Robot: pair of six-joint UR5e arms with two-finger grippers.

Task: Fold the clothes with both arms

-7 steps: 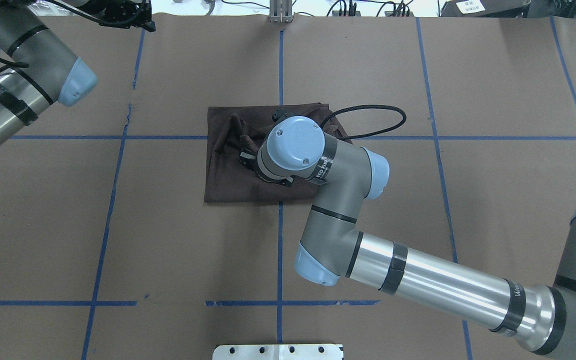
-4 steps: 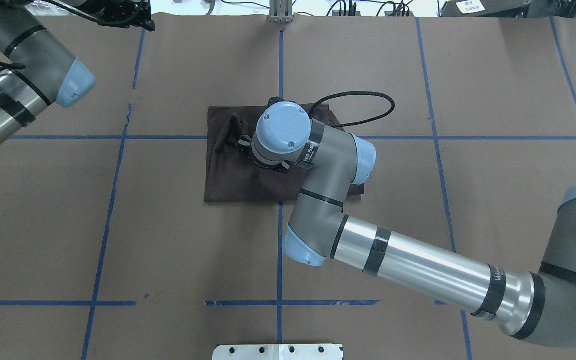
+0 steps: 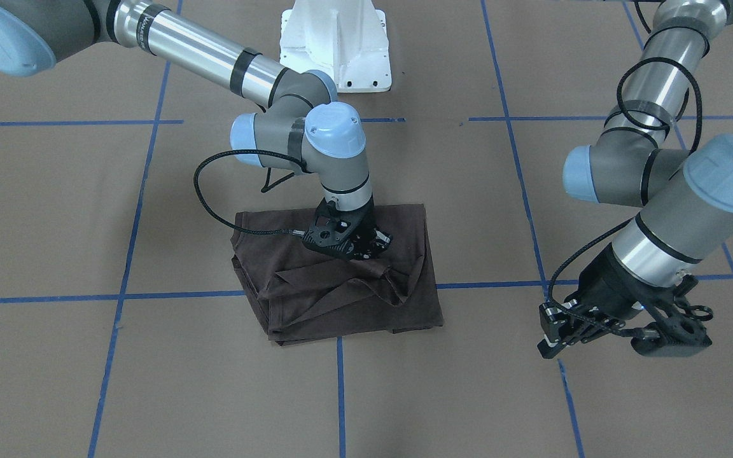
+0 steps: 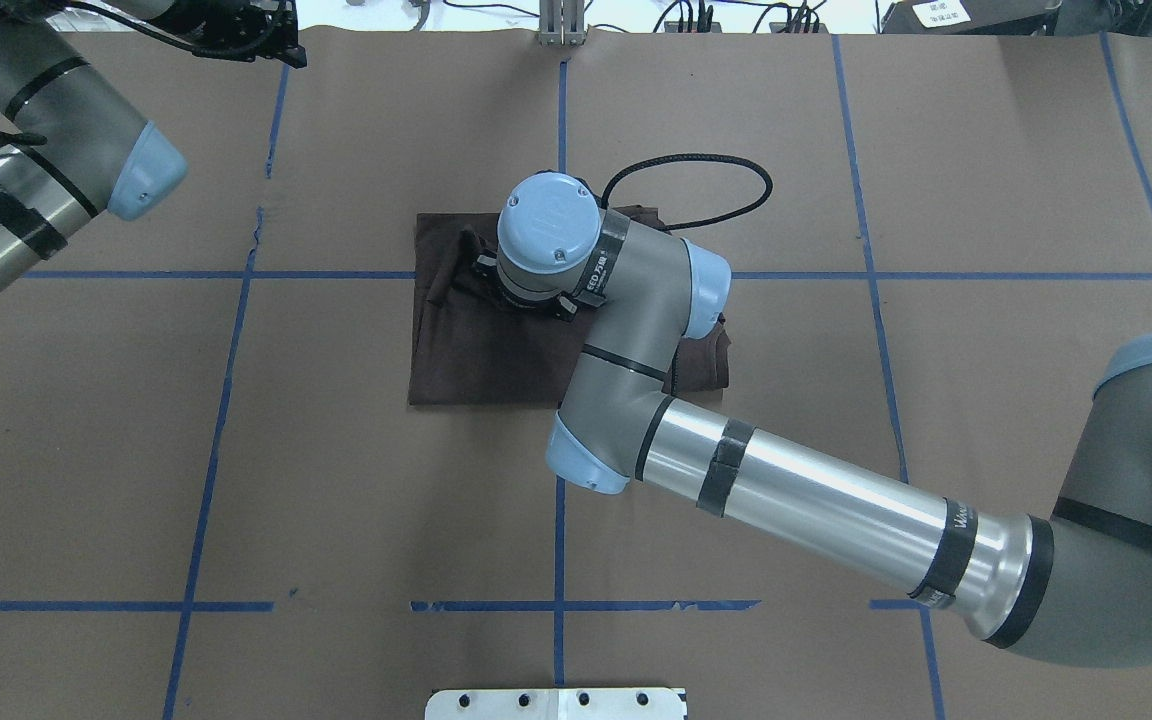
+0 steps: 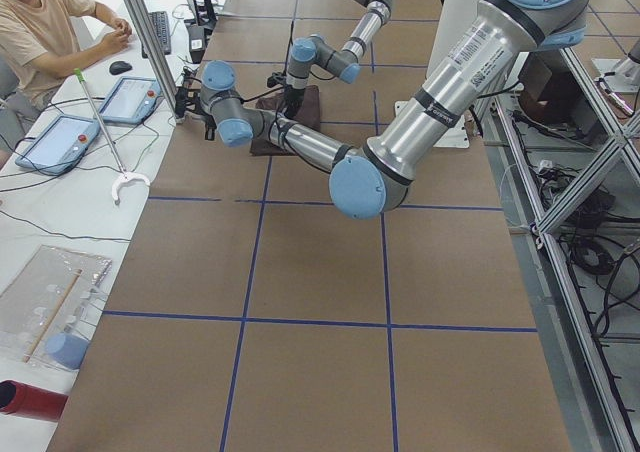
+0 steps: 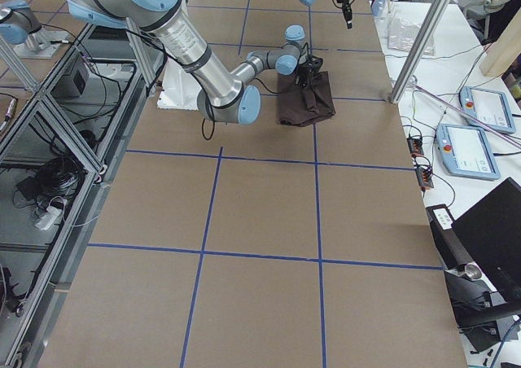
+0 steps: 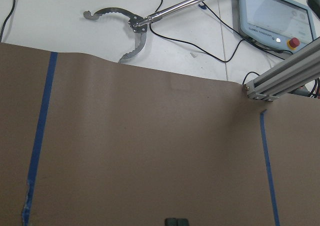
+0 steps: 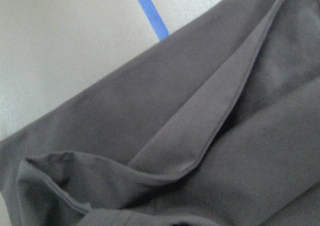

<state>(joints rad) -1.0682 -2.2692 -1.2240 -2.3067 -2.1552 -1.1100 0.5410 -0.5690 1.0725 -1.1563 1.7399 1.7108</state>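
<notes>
L end effector (image 3: 552, 332) closed, empty, hovering well apart, prob. to leave room | dark brown T-shirt (image 3: 341, 305) folded, top flap rumpled, centre of bench (image 4: 986, 150) | R end effector (image 3: 376, 245) down on top layer, prob. to tidy fold; grip can't tell.

dark brown t-shirt (image 3: 341, 308) on tan paper (image 3: 55, 210) gridded with blue tape (image 3: 169, 295).

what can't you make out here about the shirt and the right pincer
- Right pincer open or shut: overhead, its own wrist covers it; front-facing, its black body hides the fingertips.
- T-shirt collar: folded in, shown in no view.
- Side views: T-shirt folds too small.
</notes>
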